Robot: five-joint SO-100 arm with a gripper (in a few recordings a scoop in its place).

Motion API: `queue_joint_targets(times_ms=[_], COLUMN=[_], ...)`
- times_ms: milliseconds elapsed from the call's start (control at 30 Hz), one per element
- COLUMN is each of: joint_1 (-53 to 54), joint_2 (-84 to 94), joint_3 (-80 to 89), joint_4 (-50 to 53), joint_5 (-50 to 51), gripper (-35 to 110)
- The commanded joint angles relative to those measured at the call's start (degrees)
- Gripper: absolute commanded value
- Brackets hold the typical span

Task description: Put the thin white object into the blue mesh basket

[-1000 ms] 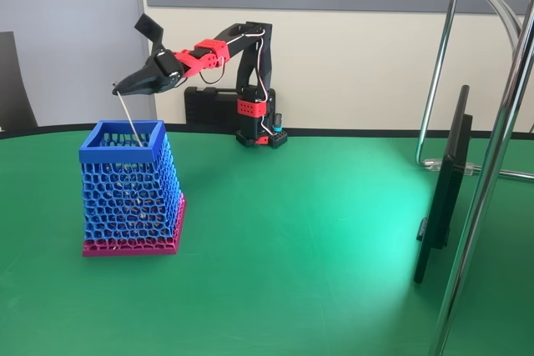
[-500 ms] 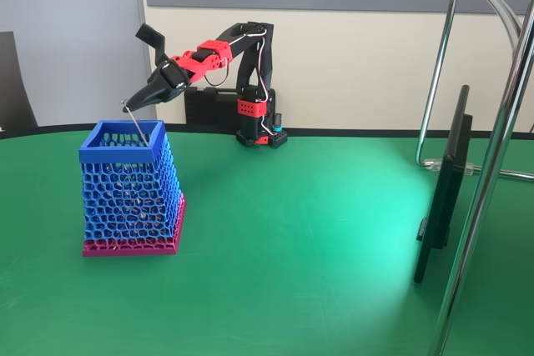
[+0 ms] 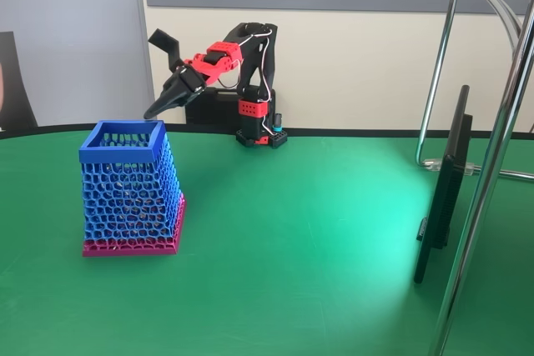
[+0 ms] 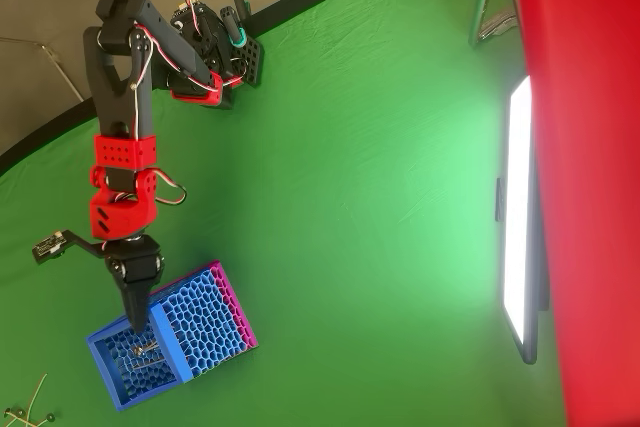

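No brand, label or legible writing is visible on any item.

Fixed view, left to right. A dark shape is cut off at the left edge. The blue mesh basket (image 3: 129, 189) stands upright on the green worktop (image 3: 317, 256), toward its left side, square blue rim uppermost and magenta-pink base on the surface. Above and just right of the rim, the tool (image 3: 155, 112) hangs clear of the basket, tip pointing down and to the left. Its fingers converge to a single dark point with nothing between them; whether they are fully together cannot be told. The red and black arm (image 3: 242, 64) rises from its base near the worktop's far edge, in front of a black case (image 3: 209, 108). A dark flat panel (image 3: 442, 189), seen edge-on, and chrome stand tubes (image 3: 492, 164) occupy the right side, the tubes cut off at the top and bottom.

Overhead view. The basket (image 4: 205, 322) sits in the lower left, the tool (image 4: 136, 327) directly over its opening. A small pale form among the mesh inside may be the thin white object (image 4: 143, 349); too small to confirm. A broad red shape cuts off the right edge.
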Motion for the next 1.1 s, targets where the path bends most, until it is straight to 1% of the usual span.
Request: queue_joint_targets(times_ms=[0, 167, 667, 900, 1067], joint_1=[-2.5, -6.8, -19.0, -22.3, -22.6], joint_2=[5.0, 12.7, 37.4, 49.7, 54.0], joint_3=[2.3, 9.8, 33.4, 46.0, 50.4], joint_4=[0.3, 0.3, 0.6, 0.6, 1.8], joint_5=[-0.1, 0.8, 9.3, 11.4, 16.5], gripper=[19, 20, 21, 21, 20])
